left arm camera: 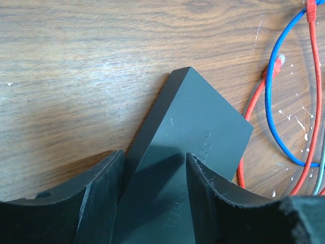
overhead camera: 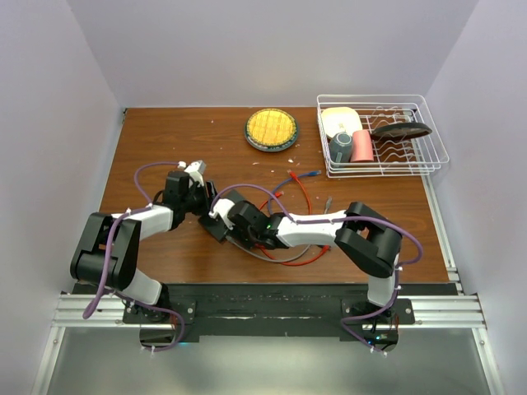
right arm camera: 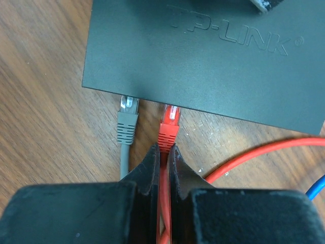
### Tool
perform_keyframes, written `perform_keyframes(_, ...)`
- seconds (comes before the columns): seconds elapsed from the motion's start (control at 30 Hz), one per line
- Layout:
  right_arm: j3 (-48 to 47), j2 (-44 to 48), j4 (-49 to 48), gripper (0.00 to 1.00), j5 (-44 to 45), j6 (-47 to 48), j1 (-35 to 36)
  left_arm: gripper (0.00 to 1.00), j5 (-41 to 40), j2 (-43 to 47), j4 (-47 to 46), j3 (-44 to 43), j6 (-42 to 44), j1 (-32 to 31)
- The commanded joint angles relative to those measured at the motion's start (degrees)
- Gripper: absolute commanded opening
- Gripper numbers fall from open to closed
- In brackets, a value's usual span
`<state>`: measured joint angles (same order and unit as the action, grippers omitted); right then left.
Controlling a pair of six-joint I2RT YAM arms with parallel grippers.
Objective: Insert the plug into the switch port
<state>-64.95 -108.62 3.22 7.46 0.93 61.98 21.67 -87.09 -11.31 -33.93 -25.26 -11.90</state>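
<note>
Mid-table, toward the near edge: left gripper (left arm camera: 155, 157) straddles the switch (left arm camera: 203, 127) corner, jaws apart. Right gripper (right arm camera: 164, 150) clenches the red cable (right arm camera: 163, 218) behind the plug (right arm camera: 169, 127), at the switch's ports. Wooden table (overhead camera: 165, 136), pale walls (overhead camera: 247, 49).

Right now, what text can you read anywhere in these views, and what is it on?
"TP-LINK": raised on the top of the switch, right wrist view.
Raised lettering on the switch in the left wrist view: too oblique to read.
No other text visible.
</note>
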Motion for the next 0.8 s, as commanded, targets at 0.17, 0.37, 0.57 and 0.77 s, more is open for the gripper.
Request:
perform_keyframes(0.17,-5.5,0.3,-16.0,0.00,4.8,-3.5,-0.9,0.44,14.2,-1.3,4.9,1.9,-4.0,-3.2)
perform_keyframes(0.37,-5.3,0.8,-19.6,0.00,4.0,-4.1,-1.9,0.39,16.4,-2.3,5.8,2.4,-4.6,-3.7)
perform_keyframes(0.57,-6.2,1.0,-22.5,0.00,2.0,-3.9,-2.6,0.34,18.1,-2.5,6.3,2.4,-4.8,-5.0)
perform_keyframes(0.77,-8.3,0.7,-23.6,0.00,1.1,-3.7,-3.4,0.31,19.7,-1.9,6.9,2.4,-5.2,-7.5)
